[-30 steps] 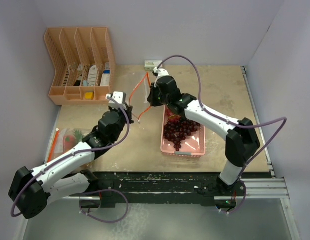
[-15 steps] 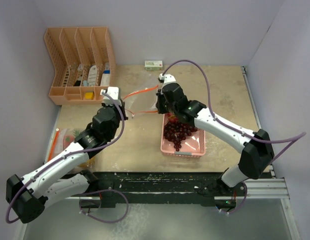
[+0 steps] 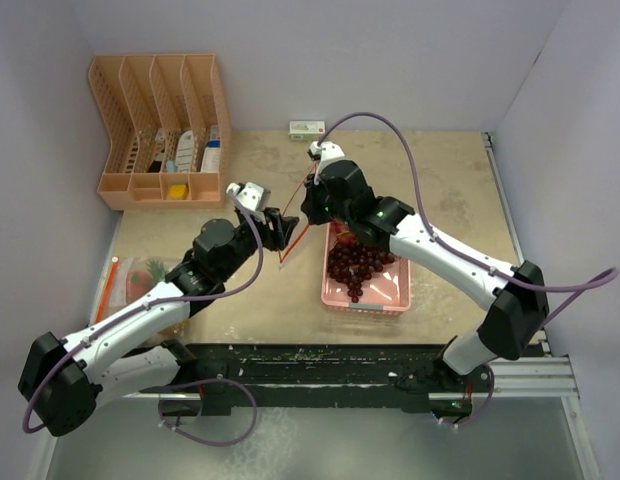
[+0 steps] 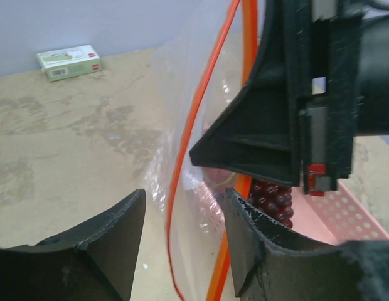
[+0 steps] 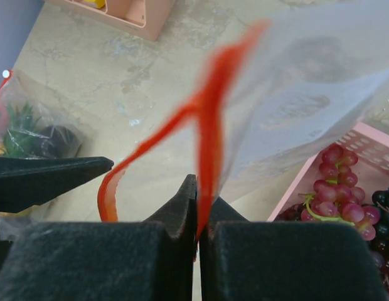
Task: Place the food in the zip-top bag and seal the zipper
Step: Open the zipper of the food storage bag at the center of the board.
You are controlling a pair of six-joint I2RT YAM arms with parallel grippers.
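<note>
The right gripper (image 5: 197, 200) has its jaws pinched tight on the orange zipper strip (image 5: 210, 125) of the zip-top bag (image 5: 307, 81). It holds the bag hanging off the worktop (image 3: 240, 290) near the middle of the surface. The left gripper (image 4: 185, 197) sits at 8 o'clock of the right one with its jaws standing apart. The strip runs down through the gap between them, and neither pad is closed on it.

The grapes (image 3: 360, 260) lie heaped in the pink tray (image 3: 390, 305), just at 4 o'clock of the hanging bag. None of them appears to be inside it yet. A second clear bag (image 3: 135, 280) with green leaves and other pieces lies at 9 o'clock by the worktop's edge.

The bag looks very light, thin and limp. Held from one point it folds on itself, so the mouth will likely not stay open without a second hold. The film seems slick and crinkly, so the stiffer zipper rail is the better place to grip. The left jaws would best take the free lip opposite the right gripper's pinch and draw it apart. The grape bunches look knobbly and light, joined by soft stems. A grip around the body of a bunch should carry it, though loose berries may snag on the rim.
</note>
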